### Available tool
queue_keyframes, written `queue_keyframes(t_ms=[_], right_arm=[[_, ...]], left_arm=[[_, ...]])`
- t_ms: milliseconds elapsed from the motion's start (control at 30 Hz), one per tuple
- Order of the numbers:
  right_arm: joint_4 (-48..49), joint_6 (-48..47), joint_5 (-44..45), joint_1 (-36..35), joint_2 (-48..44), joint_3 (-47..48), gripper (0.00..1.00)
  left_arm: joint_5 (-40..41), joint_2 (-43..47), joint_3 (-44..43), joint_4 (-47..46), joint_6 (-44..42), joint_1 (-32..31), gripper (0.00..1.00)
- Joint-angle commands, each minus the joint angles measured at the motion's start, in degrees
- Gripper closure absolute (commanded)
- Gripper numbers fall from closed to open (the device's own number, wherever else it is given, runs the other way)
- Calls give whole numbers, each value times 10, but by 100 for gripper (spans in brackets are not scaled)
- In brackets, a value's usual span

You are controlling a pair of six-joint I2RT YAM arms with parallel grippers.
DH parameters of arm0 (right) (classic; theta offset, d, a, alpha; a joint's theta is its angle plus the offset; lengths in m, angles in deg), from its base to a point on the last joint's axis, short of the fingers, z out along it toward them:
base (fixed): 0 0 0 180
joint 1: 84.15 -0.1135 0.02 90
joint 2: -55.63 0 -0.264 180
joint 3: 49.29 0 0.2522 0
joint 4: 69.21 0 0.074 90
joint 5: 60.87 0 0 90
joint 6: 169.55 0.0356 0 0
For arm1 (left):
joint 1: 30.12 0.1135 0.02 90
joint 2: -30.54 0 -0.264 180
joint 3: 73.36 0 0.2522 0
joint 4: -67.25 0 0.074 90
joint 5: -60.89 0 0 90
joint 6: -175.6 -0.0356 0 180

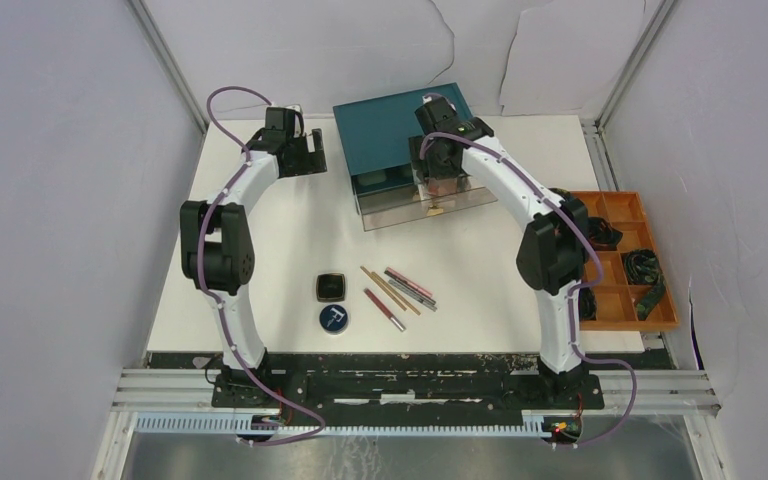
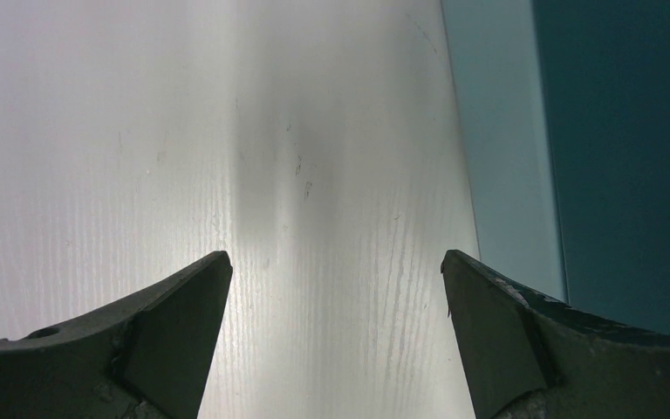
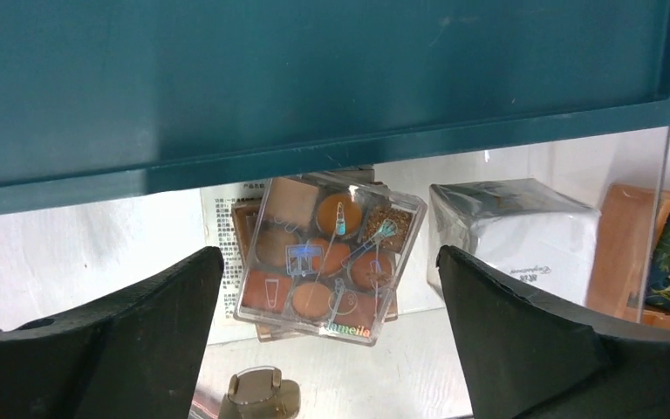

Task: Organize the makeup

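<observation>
On the table near its front lie a black square compact [image 1: 331, 287], a round dark-blue tin [image 1: 335, 319] and several thin pencils [image 1: 397, 293]. My right gripper [image 1: 438, 185] is open and empty above the open clear drawer [image 1: 425, 205]. In the right wrist view its open fingers [image 3: 331, 255] frame the multicolour eyeshadow palette [image 3: 330, 259], which lies tilted on a white printed packet [image 3: 224, 234] with a brown edge under it. A white cube [image 3: 523, 240] sits to its right. My left gripper [image 1: 305, 155] is open and empty; in its wrist view it [image 2: 336, 262] hangs over bare table.
The large teal drawer box [image 1: 400, 130] stands at the back centre; its side shows in the left wrist view [image 2: 628, 157]. The white cube is at the drawer's right end. An orange tray [image 1: 625, 262] with black coiled items sits at the right edge.
</observation>
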Motion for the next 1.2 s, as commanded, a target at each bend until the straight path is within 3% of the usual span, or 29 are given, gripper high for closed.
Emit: queue_keyframes(t_ms=[0, 133, 233, 467, 633, 967, 1167], right_arm=[[8, -33, 14, 0, -50, 45, 0], [-17, -36, 16, -34, -61, 91, 0], [-57, -30, 42, -99, -55, 124, 0], [-17, 66, 1, -234, -80, 4, 0], [-14, 86, -22, -292, -56, -1, 0], [22, 159, -103, -331, 32, -17, 0], [4, 180, -114, -341, 102, 40, 0]], left_arm=[[6, -3, -25, -8, -3, 3, 2], [9, -2, -24, -7, -3, 4, 2], [16, 0, -25, -4, -5, 8, 2], [20, 20, -18, 1, 27, 47, 1], [15, 39, -12, 5, 43, 72, 1], [54, 72, -18, 28, 57, 89, 1], [35, 108, 2, 20, 66, 95, 0]])
